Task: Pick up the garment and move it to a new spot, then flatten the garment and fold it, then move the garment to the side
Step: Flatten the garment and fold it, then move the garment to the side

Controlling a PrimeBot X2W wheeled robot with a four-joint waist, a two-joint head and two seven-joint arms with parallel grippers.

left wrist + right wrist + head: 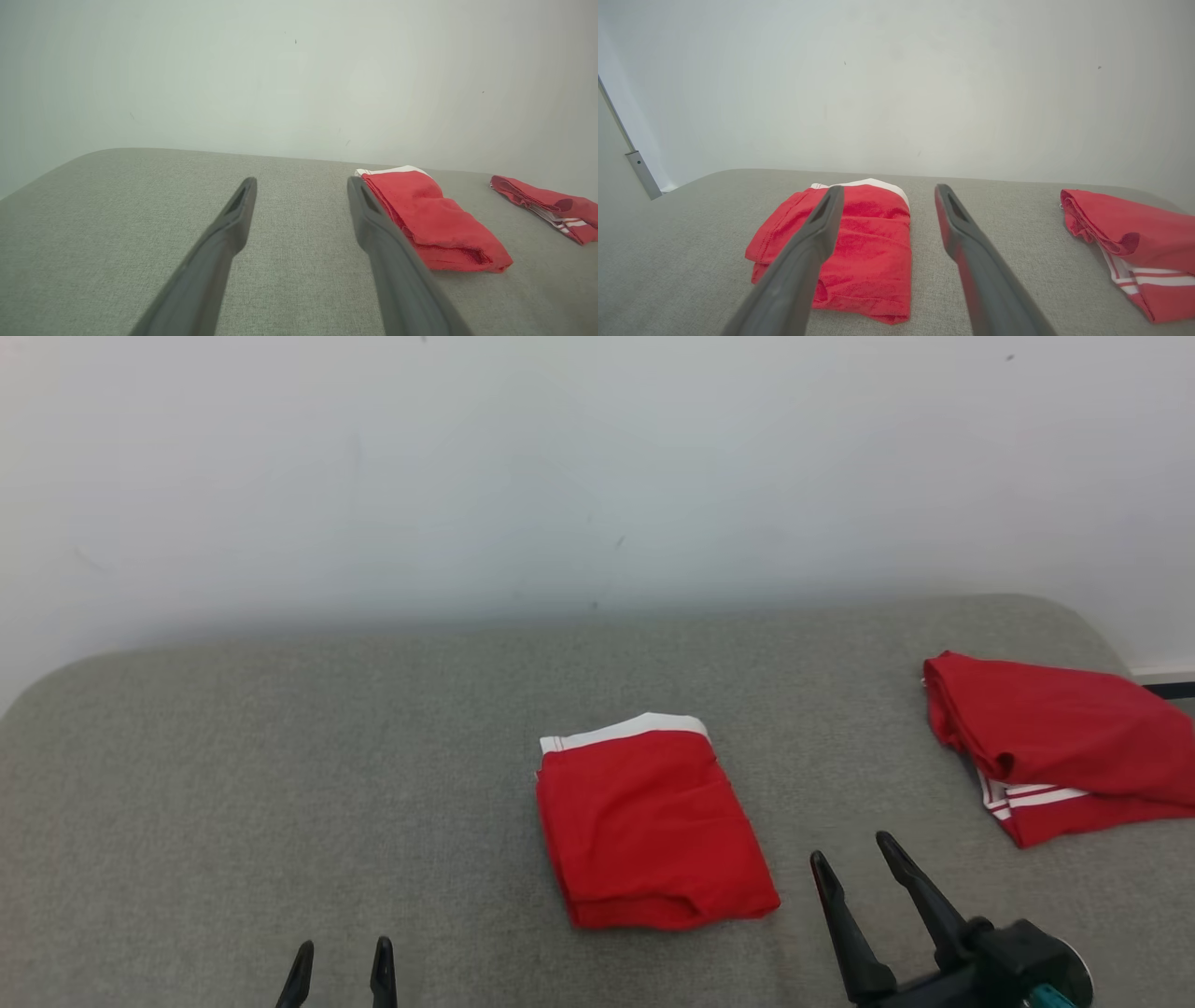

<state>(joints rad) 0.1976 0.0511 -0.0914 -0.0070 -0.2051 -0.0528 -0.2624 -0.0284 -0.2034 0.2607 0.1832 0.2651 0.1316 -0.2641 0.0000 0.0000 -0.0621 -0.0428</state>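
Observation:
A red garment (649, 826) with a white waistband lies folded into a neat rectangle in the middle of the grey padded surface (280, 784). The same folded garment (434, 221) sits to the right of my left fingers in the left wrist view, and the garment (864, 242) lies under and between my right fingers in the right wrist view. My right gripper (851, 854) stands open just right of it, holding nothing. Near the front edge, left of the garment, my left gripper (343, 955) is open and empty.
A second red garment (1060, 742) with white stripes lies loosely folded at the far right of the surface, near its edge. A pale wall (597, 467) rises behind. A grey post (640, 170) stands at the left in the right wrist view.

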